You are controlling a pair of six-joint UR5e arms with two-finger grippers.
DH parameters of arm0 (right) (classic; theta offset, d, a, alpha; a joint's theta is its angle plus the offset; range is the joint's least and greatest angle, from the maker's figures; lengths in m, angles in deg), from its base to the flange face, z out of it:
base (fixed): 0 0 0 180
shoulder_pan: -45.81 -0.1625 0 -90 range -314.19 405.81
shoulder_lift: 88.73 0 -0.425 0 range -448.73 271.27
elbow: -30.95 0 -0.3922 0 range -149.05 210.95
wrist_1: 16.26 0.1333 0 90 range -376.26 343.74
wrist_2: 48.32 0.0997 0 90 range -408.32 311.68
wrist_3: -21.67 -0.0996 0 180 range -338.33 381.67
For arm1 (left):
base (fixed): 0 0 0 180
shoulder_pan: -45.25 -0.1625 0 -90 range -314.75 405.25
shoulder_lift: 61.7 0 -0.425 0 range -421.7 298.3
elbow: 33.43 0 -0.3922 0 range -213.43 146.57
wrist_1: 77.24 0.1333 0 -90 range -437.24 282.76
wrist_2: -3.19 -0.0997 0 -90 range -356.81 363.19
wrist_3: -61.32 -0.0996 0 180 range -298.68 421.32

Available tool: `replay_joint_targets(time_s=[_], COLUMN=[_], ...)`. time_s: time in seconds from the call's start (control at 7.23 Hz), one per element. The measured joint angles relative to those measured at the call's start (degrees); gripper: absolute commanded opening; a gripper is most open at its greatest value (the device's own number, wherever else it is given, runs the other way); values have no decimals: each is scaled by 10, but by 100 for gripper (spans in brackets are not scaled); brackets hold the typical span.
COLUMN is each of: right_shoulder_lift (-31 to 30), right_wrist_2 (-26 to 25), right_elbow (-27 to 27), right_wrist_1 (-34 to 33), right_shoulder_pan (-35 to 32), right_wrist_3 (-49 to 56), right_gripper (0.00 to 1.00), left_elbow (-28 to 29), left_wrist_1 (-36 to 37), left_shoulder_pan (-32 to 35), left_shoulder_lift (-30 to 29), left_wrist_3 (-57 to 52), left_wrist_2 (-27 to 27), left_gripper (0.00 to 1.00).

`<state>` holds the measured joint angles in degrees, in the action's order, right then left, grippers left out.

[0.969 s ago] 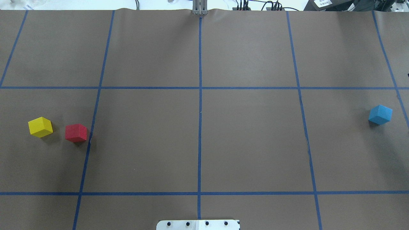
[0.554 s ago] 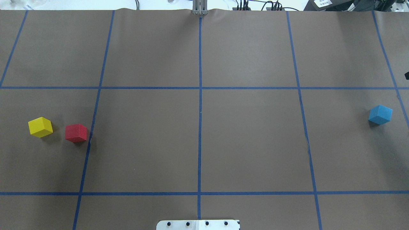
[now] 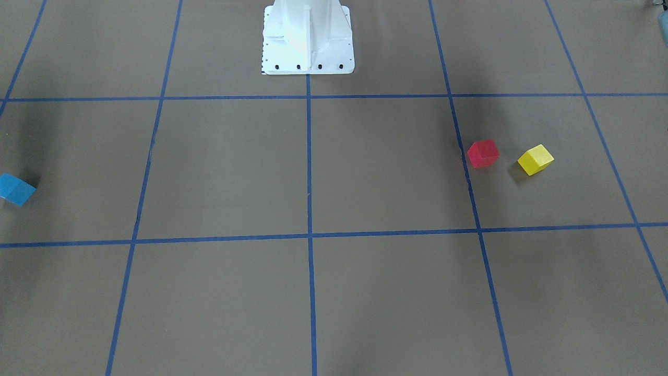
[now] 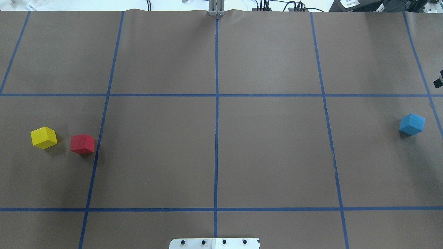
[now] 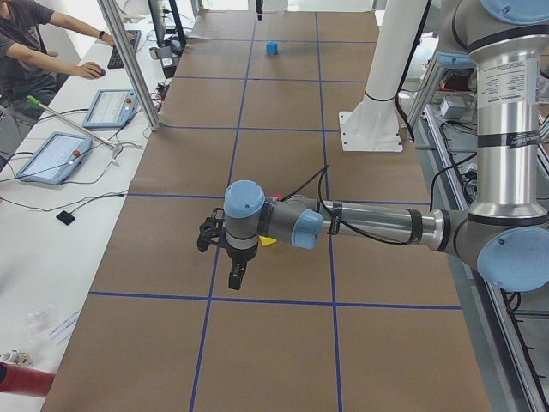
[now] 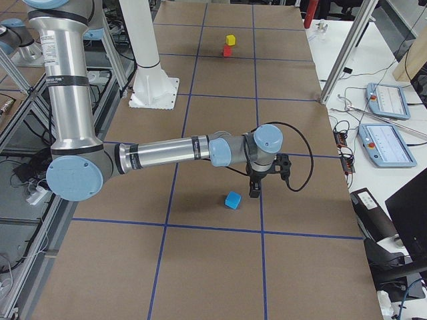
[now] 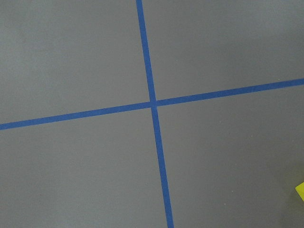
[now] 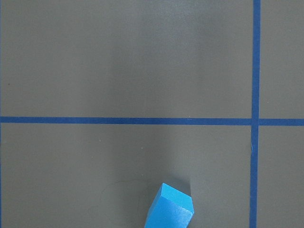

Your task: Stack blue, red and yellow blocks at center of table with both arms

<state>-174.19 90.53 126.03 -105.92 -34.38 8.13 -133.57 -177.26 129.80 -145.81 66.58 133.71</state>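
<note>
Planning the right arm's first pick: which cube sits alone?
The light blue matte cube, alone on the robot's right; the red matte cube and yellow matte cube sit close together on its left.

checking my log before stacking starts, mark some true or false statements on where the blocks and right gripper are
The small red matte cube and small yellow matte cube lie side by side, apart. True.
The small light-blue matte cube rests on the red one. False: it lies alone near the brown taped table's opposite end.
The yellow cube is farther from the table's centre than the red. True.
The right gripper holds the blue cube. False: the cube lies on the table.
</note>
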Motion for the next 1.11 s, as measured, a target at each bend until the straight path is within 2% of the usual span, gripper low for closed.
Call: replay_joint_targets(time_s=[0.42, 0.83, 1.11], right_shoulder_lift=[-13, -51, -59], right_wrist_2=[-3, -44, -69], right_elbow=[0, -2, -7], right_wrist_1=[22, 139, 165], right_shoulder_pan=[34, 82, 108], right_wrist_3=[-26, -211, -289], right_gripper=[100, 100, 100], left_elbow=[-1, -3, -4], left_wrist_1=[0, 0, 0], left_shoulder_pan=[0, 0, 0], left_shoulder_lift=[0, 0, 0], left_wrist_3=[0, 0, 0], left_wrist_2=[1, 1, 1], left_gripper=[100, 100, 100])
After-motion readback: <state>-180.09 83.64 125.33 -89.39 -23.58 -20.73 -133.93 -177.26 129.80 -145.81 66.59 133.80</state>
